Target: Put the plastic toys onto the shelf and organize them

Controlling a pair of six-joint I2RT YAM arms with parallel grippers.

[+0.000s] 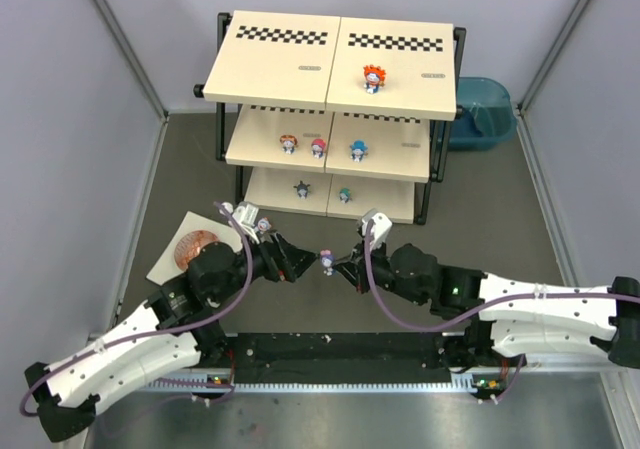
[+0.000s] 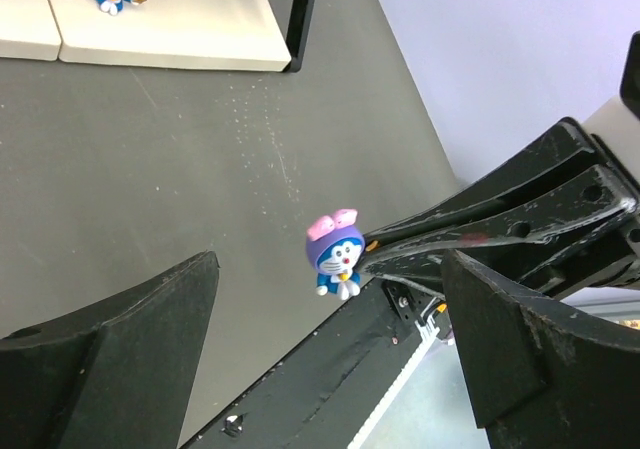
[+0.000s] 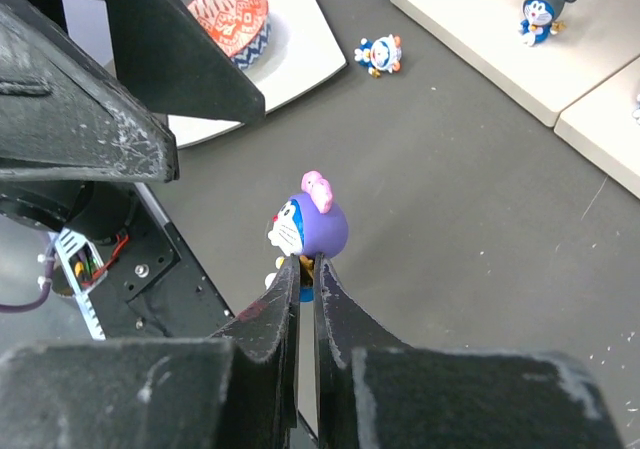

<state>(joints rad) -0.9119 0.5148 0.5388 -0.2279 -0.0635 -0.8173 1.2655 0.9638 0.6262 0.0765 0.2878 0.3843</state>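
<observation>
My right gripper (image 1: 335,264) (image 3: 307,262) is shut on a purple-headed toy with a pink bow (image 1: 326,260) (image 3: 312,224) and holds it above the floor. My left gripper (image 1: 300,266) (image 2: 330,269) is open; its jaws stand wide, facing that toy (image 2: 338,254), which hangs between and just beyond the fingertips. The shelf (image 1: 290,64) stands at the back. An orange-haired toy (image 1: 374,77) is on its top board, three toys (image 1: 318,148) on the middle board, two (image 1: 302,188) on the bottom board. One more toy (image 1: 263,226) (image 3: 380,54) lies on the floor.
An orange-pink bowl (image 1: 197,247) (image 3: 232,14) lies on a white sheet left of my left arm. A blue tub (image 1: 485,109) stands right of the shelf. Grey walls close in both sides. A black rail (image 1: 330,354) runs along the near edge.
</observation>
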